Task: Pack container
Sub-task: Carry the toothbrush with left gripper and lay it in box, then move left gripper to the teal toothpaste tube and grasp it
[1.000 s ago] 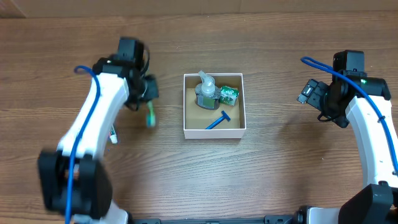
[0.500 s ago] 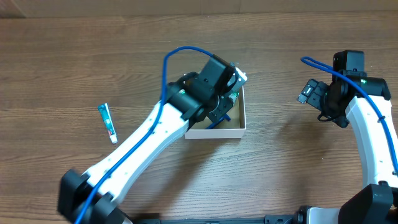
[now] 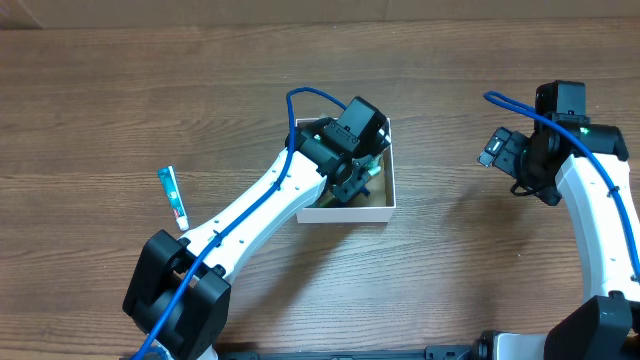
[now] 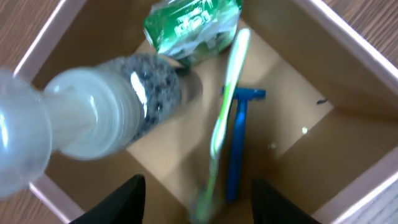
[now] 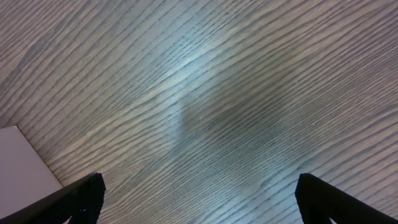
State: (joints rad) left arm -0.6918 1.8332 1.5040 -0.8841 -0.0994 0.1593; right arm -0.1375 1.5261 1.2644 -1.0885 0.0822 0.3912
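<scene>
The container [image 3: 345, 211] is sitting in the middle of the worktop [image 3: 450, 290]. The left arm [image 3: 255, 215] is reaching over it from the lower left, and its wrist is covering most of the box in the overhead view.

Only the left wrist view is showing what is inside. A clear pump bottle [image 4: 106, 118] is filling the left side, its pump head nearest the camera. A green packet [image 4: 189, 25] is sitting by the far wall, and a blue razor [image 4: 239, 143] is lying flat on the brown floor. A pale green toothbrush [image 4: 227, 93] is showing blurred just beside the razor, running from the packet down toward the gap between the left jaws. Those jaws are standing wide apart, with their dark fingers [image 4: 134, 199] clear of the toothbrush on either side and gripping nothing.

The overhead view alone is showing a toothpaste tube [image 3: 173, 195] lying on the worktop well to the left of the container.

The right arm [image 3: 600, 220] is hanging well apart at the right edge. Its wrist view is showing the right jaws spread wide over bare wood grain with nothing between them. A white corner [image 5: 18, 165] is showing at the lower left of that view, and I cannot tell what it is.
</scene>
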